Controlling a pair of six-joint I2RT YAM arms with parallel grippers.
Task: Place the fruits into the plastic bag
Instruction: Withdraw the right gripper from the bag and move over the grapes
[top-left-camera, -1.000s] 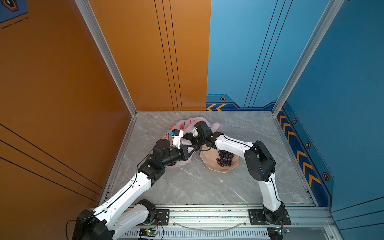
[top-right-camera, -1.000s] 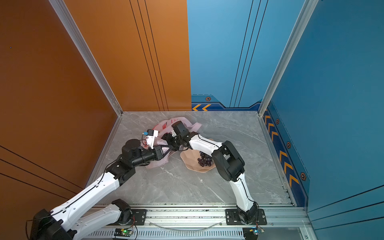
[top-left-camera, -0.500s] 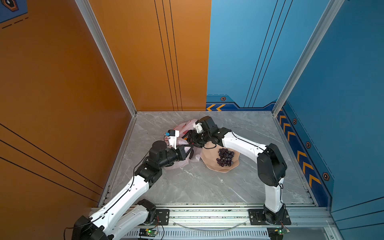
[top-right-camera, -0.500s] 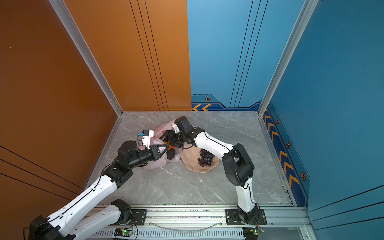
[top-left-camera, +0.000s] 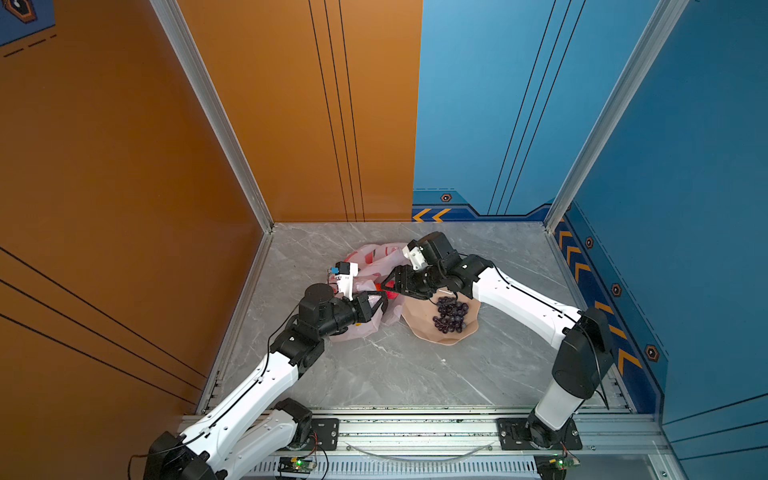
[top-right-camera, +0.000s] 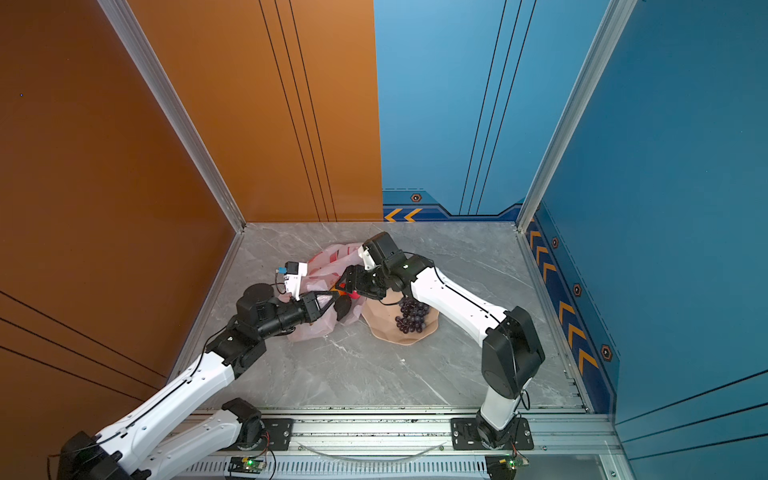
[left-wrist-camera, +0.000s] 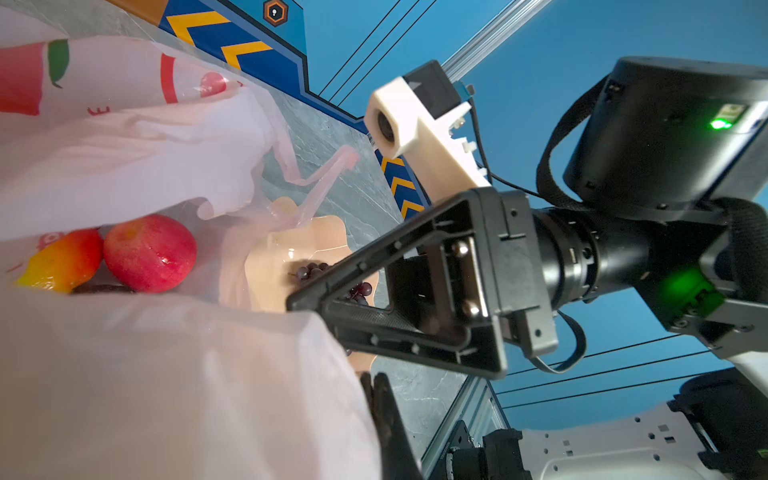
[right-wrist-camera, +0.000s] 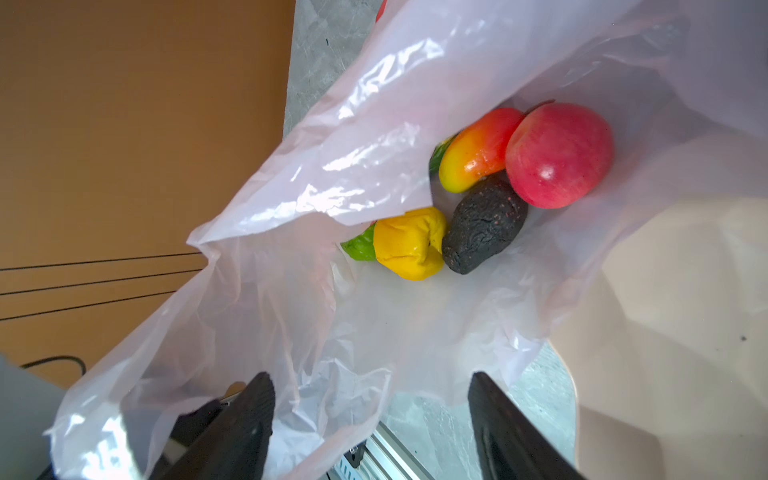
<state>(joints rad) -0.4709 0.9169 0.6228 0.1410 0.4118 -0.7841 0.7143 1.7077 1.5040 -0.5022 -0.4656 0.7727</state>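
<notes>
The grape bunch (top-left-camera: 451, 316), seemingly your last loose fruit, sits in the bowl (top-left-camera: 415, 326). It looks light, knobbly and floppy, so grip across its thick middle. Just beside the bowl, the left gripper (top-left-camera: 379, 300) pinches the rim of the plastic bag (top-left-camera: 376, 257) (thin, slippery film). The right gripper (right-wrist-camera: 370, 378) hangs spread and empty over the bag's mouth. The marble tabletop (top-left-camera: 395, 374) is smooth, and walls stand near the bowl.

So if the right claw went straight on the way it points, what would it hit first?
Probably the plastic bag, its crumpled film just ahead of the open right gripper, then the avocado; depth is unclear.
</notes>
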